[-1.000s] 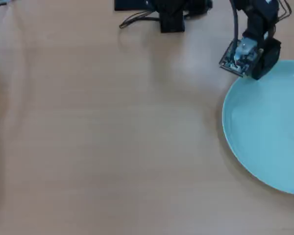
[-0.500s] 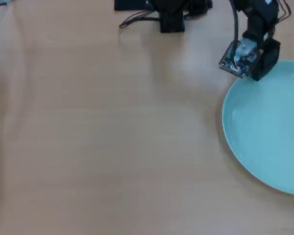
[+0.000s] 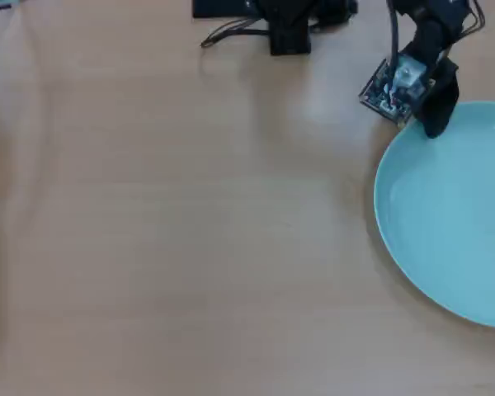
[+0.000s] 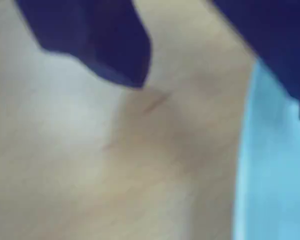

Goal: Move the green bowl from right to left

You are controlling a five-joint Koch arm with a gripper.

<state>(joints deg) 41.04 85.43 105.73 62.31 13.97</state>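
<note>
The green bowl (image 3: 450, 214) is a wide, shallow pale teal dish on the wooden table at the right edge of the overhead view, partly cut off by the frame. My black gripper (image 3: 433, 124) hangs at the bowl's upper-left rim. In the wrist view the gripper (image 4: 217, 97) is open: one dark finger (image 4: 105, 45) is over the bare table, the other finger (image 4: 280, 50) is over the bowl (image 4: 275, 175). The bowl's rim runs between them. Nothing is held.
The arm's black base (image 3: 289, 25) and cables sit at the top middle of the table (image 3: 190, 231) in the overhead view. A small circuit board with the camera (image 3: 392, 87) rides on the wrist. Bare wood lies to the left of the bowl.
</note>
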